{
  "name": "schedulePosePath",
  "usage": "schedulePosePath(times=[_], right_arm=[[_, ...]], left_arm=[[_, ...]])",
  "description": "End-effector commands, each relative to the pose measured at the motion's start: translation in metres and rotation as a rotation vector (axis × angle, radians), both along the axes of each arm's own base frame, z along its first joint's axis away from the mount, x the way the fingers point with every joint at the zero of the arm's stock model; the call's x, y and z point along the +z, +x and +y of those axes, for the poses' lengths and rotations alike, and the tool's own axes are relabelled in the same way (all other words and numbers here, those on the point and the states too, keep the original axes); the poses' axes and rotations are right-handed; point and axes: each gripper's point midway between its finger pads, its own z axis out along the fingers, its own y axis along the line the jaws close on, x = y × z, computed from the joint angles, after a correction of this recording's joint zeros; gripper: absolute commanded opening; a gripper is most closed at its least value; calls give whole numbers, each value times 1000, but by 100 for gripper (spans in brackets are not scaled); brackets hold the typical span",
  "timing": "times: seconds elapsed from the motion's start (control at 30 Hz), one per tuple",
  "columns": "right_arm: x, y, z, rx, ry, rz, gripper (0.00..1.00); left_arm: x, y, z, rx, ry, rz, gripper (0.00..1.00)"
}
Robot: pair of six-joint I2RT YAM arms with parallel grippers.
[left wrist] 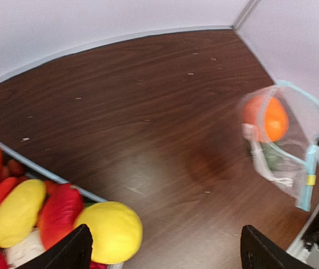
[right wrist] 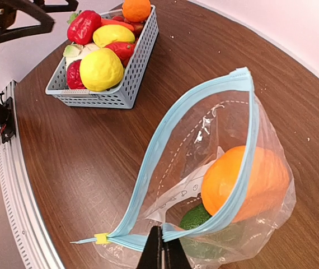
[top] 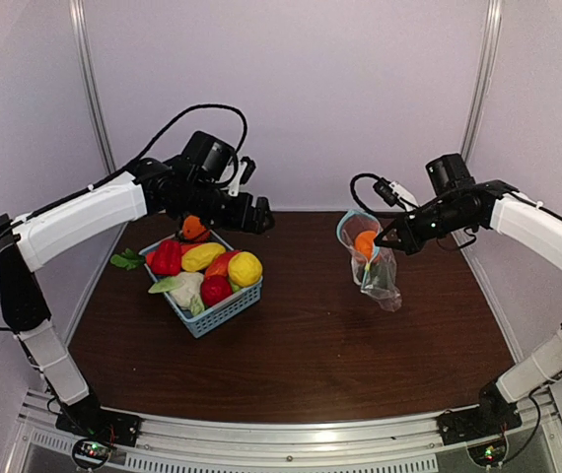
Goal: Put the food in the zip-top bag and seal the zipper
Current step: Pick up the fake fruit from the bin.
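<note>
Jaws of the right gripper [right wrist: 162, 247] are pressed together on the zipper [right wrist: 150, 165], pinching the light-blue strip just beside a small yellow tab [right wrist: 101, 238] at one end of it. From that grip the zip-top bag [right wrist: 204, 134] hangs with its mouth spread wide, at the right rear of the dark wooden tabletop [top: 311, 345]. Inside it sit a round orange fruit [right wrist: 243, 179] and, beneath it, a dark green piece [right wrist: 196, 217]. A white paper slip [right wrist: 179, 196] lies in the bag too, with faint printed marks too small to read, and a dashed line runs across the clear plastic. The left gripper [top: 256, 215] hovers off to the right of the far end of the light-blue basket [top: 217, 315], its fingers [left wrist: 64, 255] wide apart with nothing between them. The basket stands at the left of the tabletop, well apart from the bag, and holds most of the food: a yellow lemon [top: 245, 268], a red pepper [top: 167, 257], a long yellow piece [top: 202, 256], a round red one [top: 215, 289], a pale green-white leafy one [top: 184, 288] and an orange one [top: 194, 229] at the far end. A green leafy piece [top: 126, 260] sticks out over the basket's left edge.
</note>
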Motion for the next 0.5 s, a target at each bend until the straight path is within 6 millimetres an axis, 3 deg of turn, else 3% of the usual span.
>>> schedulePosePath(times=[0.0,0.1,0.23,0.37,0.47], right_arm=[[14,-4,-2,35,32,-49,0],[3,13,-10,-38,-18,-75,0],[-1,8,-4,-5,-13,-25,0],[8,9,-7,-24,-24,-65,0],[4,5,-9,-19,-31,-62,0]], left_arm=[[-32,20,100,193,450,-58,94],[-39,34,137,279,546,-45,97],[-43,63,163,336,504,-33,98],[-49,97,175,371,481,-19,98],[-68,121,175,357,418,37,98]])
